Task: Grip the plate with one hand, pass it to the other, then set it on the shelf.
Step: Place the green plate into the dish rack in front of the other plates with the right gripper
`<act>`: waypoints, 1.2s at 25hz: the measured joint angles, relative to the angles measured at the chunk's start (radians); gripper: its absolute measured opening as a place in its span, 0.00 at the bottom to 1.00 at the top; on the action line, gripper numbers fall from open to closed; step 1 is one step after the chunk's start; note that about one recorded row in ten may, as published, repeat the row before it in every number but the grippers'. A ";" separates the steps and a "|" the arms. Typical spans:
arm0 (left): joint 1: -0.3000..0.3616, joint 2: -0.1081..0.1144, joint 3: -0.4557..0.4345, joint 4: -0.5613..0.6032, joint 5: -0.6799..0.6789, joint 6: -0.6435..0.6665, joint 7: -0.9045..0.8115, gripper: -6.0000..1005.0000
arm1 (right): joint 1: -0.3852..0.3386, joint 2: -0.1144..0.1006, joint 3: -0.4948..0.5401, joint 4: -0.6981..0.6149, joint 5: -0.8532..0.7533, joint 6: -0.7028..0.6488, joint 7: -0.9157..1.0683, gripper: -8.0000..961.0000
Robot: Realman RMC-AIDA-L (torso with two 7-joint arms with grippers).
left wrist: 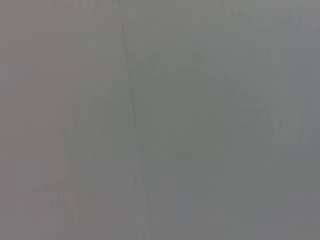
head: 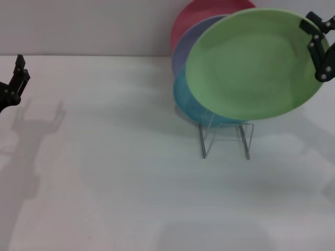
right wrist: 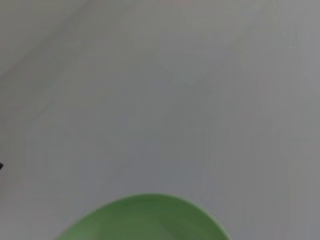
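The light green plate hangs tilted in the air at the right of the head view, its lower edge just above the front loops of the wire shelf. My right gripper is shut on the plate's right rim. I cannot tell whether the plate touches the shelf. The plate's edge also shows in the right wrist view. My left gripper is far off at the left edge, away from the plate and holding nothing. The left wrist view shows only a blank grey surface.
A turquoise plate, a lavender plate and a pink plate stand behind the green one on the shelf. The white table stretches left and forward; a wall rises behind it.
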 joint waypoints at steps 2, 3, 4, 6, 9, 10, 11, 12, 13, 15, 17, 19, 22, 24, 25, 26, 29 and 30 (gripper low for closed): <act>-0.006 0.000 0.002 0.000 0.000 -0.010 0.001 0.81 | 0.010 0.000 0.009 -0.003 -0.017 -0.008 0.000 0.04; -0.010 0.000 0.002 0.000 0.001 -0.015 0.001 0.81 | 0.012 0.000 0.009 -0.004 -0.022 -0.013 0.000 0.04; -0.014 0.000 0.003 0.000 0.001 -0.022 0.002 0.81 | 0.015 0.000 0.010 -0.005 -0.028 -0.018 0.000 0.04; -0.016 0.000 0.005 0.000 0.001 -0.027 0.002 0.81 | 0.020 0.000 0.011 -0.006 -0.044 -0.029 0.000 0.04; -0.025 0.000 0.012 0.000 0.001 -0.041 0.004 0.81 | 0.029 0.000 0.013 -0.007 -0.065 -0.050 0.000 0.04; -0.026 0.000 0.013 0.000 0.001 -0.042 0.004 0.81 | 0.031 0.001 0.012 -0.009 -0.071 -0.060 0.000 0.04; -0.026 0.000 0.013 0.000 0.001 -0.042 0.005 0.81 | 0.033 0.001 0.010 -0.010 -0.076 -0.068 0.000 0.04; -0.027 0.000 0.013 0.000 0.001 -0.043 0.005 0.81 | 0.039 0.002 0.006 -0.018 -0.083 -0.084 0.000 0.04; -0.028 0.000 0.013 0.000 0.001 -0.043 0.005 0.81 | 0.039 0.002 0.006 -0.018 -0.083 -0.084 0.000 0.04; -0.030 0.000 0.013 0.000 0.001 -0.044 0.005 0.81 | 0.047 0.004 0.007 -0.038 -0.086 -0.100 0.000 0.04; -0.032 0.000 0.013 0.000 0.001 -0.044 0.005 0.81 | 0.053 0.007 0.010 -0.061 -0.076 -0.107 0.000 0.04; -0.035 0.000 0.015 0.000 0.001 -0.044 0.006 0.81 | 0.055 0.010 0.009 -0.081 -0.066 -0.114 0.000 0.04; -0.037 0.001 0.022 0.000 0.001 -0.044 0.006 0.81 | 0.059 0.011 0.011 -0.106 -0.064 -0.121 0.000 0.06; -0.039 0.001 0.024 0.000 0.001 -0.044 0.006 0.81 | 0.060 0.012 0.014 -0.117 -0.063 -0.120 0.000 0.08; -0.040 0.001 0.025 0.000 0.001 -0.044 0.006 0.81 | 0.060 0.012 0.015 -0.119 -0.062 -0.120 0.000 0.08; -0.041 0.001 0.026 0.000 0.001 -0.044 0.006 0.81 | 0.059 0.012 0.015 -0.119 -0.062 -0.119 0.001 0.12; -0.043 0.001 0.026 0.000 0.001 -0.044 0.006 0.81 | 0.054 0.012 0.013 -0.119 -0.061 -0.114 0.001 0.23; -0.044 0.001 0.027 0.000 0.001 -0.044 0.006 0.81 | 0.052 0.012 0.010 -0.118 -0.061 -0.113 0.001 0.26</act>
